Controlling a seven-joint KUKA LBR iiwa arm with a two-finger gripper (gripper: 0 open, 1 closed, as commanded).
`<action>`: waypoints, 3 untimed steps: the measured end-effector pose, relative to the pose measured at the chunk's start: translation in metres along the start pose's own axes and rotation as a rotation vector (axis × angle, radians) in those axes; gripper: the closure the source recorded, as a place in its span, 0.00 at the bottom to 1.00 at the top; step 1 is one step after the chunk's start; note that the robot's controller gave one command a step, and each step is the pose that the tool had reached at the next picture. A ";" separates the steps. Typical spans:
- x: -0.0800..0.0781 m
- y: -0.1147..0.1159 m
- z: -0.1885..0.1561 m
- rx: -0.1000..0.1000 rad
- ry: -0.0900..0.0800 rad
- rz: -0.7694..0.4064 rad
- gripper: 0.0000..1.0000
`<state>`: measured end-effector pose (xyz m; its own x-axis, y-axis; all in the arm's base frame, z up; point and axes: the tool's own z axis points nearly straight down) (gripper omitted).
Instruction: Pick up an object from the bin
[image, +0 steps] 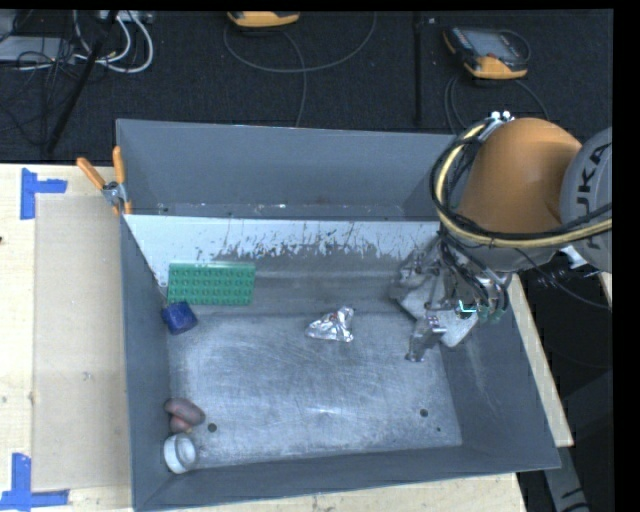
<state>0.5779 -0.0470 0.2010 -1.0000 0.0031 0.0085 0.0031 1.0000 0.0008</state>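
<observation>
The orange wrist cover sits highest, above the gripper, which hangs low beside the bin's wall. Whether it is open or grips anything cannot be told. Nearest it, though apart, lies a foil scrap. Farther off are a green plate and a blue block. This looks like the approach step. Next the gripper must centre over one thing and descend.

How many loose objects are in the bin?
5: green studded plate and blue block upper left; silvery crumpled piece centre; brownish lump and white round cap lower left; the gripper may hide more.
</observation>
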 end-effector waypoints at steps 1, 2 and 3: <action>-0.018 0.049 0.110 -0.002 -0.008 0.169 0.00; -0.018 0.048 0.107 0.000 -0.010 0.167 1.00; -0.022 0.059 -0.054 -0.001 -0.018 0.137 1.00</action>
